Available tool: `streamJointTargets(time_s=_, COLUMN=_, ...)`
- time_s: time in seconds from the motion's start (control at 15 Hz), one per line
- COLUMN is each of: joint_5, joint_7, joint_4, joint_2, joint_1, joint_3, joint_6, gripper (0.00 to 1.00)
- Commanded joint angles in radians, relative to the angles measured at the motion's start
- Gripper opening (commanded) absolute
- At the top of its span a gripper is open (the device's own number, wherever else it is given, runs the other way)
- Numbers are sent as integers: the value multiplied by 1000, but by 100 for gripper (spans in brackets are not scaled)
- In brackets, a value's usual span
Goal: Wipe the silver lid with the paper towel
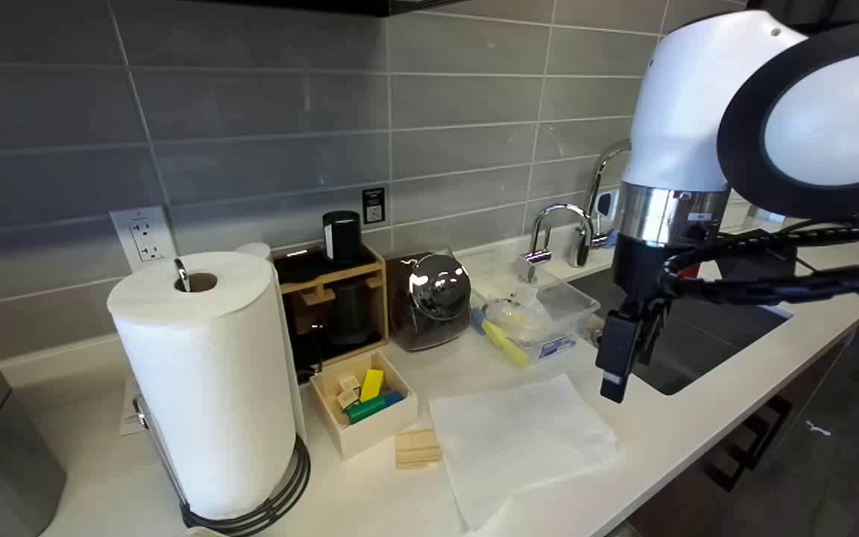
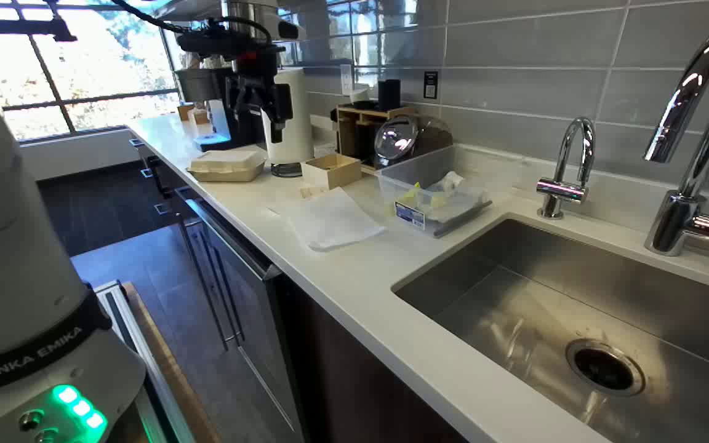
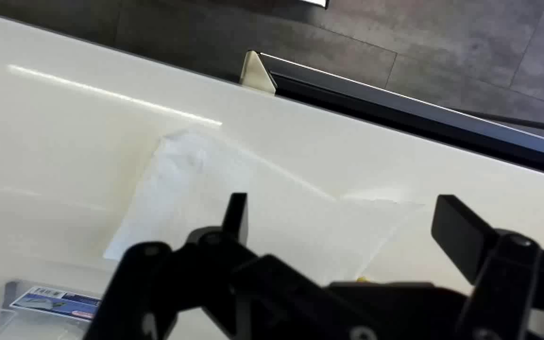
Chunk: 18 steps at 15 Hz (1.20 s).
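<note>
The silver lid (image 1: 441, 286) is a shiny dome near the back wall, tilted against a dark see-through container; it also shows in an exterior view (image 2: 396, 136). It is out of view in the wrist view. The paper towel (image 1: 519, 440) is a loose white sheet lying flat on the counter, seen in both exterior views (image 2: 333, 218) and in the wrist view (image 3: 206, 189). My gripper (image 1: 627, 373) is open and empty, held above the counter over the paper towel, not touching it. In the wrist view its fingers (image 3: 343, 203) are wide apart with the sheet below.
A towel roll (image 1: 202, 388) stands upright on a wire holder. A small box of blocks (image 1: 362, 444) and a yellowish cloth (image 1: 418, 449) lie beside the sheet. A clear plastic bin (image 1: 556, 328) sits by the sink (image 2: 514, 295). A takeout box (image 2: 225, 165) is near the counter edge.
</note>
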Motion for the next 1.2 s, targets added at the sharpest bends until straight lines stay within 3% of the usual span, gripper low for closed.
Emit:
streamJointTargets(time_s=0.0, joint_5=1, joint_7=-1, joint_4=1, joint_2=0, joint_1=-3, joint_3=3, joint_6=-2, gripper=100)
streamJointTargets(time_s=0.67, joint_5=-10, joint_7=-12, joint_4=1, joint_2=17, joint_1=-4, joint_3=3, joint_6=10, gripper=100)
streamJointTargets(time_s=0.87, joint_5=11, joint_7=53, joint_4=17, joint_2=99, joint_1=-6, joint_3=18, joint_6=49, gripper=100)
streamJointTargets(time_s=1.13, joint_5=-13, joint_7=276, joint_4=3, joint_2=210, joint_1=-36, joint_3=43, joint_6=233, gripper=100)
